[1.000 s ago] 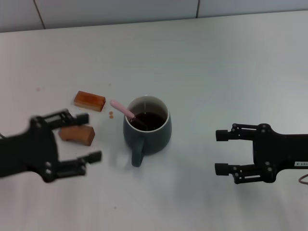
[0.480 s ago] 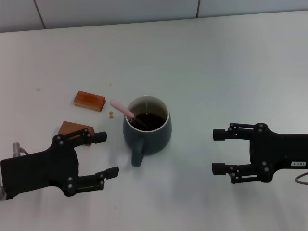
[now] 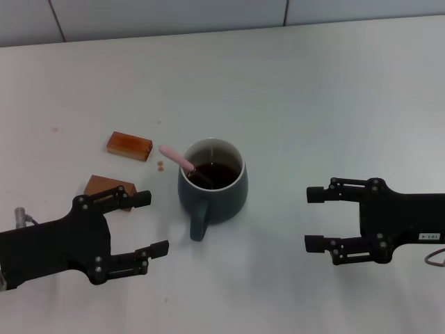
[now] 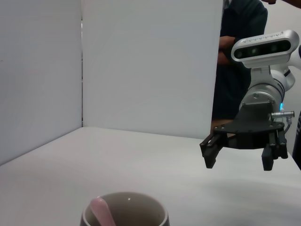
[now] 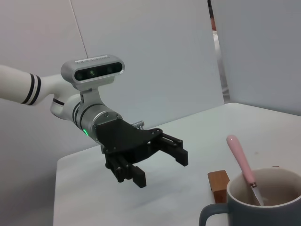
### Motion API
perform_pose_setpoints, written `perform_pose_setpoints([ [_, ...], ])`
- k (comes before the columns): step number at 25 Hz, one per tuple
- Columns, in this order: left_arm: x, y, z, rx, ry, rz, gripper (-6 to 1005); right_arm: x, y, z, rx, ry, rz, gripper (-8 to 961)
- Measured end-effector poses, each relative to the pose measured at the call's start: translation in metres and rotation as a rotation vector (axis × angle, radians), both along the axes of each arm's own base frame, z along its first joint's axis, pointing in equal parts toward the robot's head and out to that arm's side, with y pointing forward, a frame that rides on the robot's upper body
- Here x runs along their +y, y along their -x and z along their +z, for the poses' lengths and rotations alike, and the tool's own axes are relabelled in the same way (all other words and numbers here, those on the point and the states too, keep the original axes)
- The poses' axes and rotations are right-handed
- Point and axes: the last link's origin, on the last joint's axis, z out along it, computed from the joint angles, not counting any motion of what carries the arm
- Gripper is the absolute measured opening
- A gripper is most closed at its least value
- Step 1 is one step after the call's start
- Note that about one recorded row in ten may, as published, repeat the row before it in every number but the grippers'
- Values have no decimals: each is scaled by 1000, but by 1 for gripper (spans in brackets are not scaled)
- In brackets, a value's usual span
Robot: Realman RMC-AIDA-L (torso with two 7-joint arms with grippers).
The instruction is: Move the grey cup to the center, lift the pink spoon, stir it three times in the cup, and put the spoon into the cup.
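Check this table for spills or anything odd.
Small brownish spots dot the table beside the grey cup, under the pink spoon handle, like drips. The spoon leans in the cup. Both grippers, left and right, are open and apart from it.

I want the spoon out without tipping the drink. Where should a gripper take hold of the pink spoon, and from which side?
Grip the pink spoon by its free handle, above the rim of the grey cup, coming from above on the robot's left. Its bowl is sunk in the liquid; only the handle leans out, toward the open left gripper.
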Motion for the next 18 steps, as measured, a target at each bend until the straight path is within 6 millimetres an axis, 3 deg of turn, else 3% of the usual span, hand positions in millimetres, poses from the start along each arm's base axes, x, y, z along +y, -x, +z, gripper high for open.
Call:
perform_pose_setpoints([
  [18,-1,-1,1,-14,2,6,791,3,2,-8,-20,20,5,811],
])
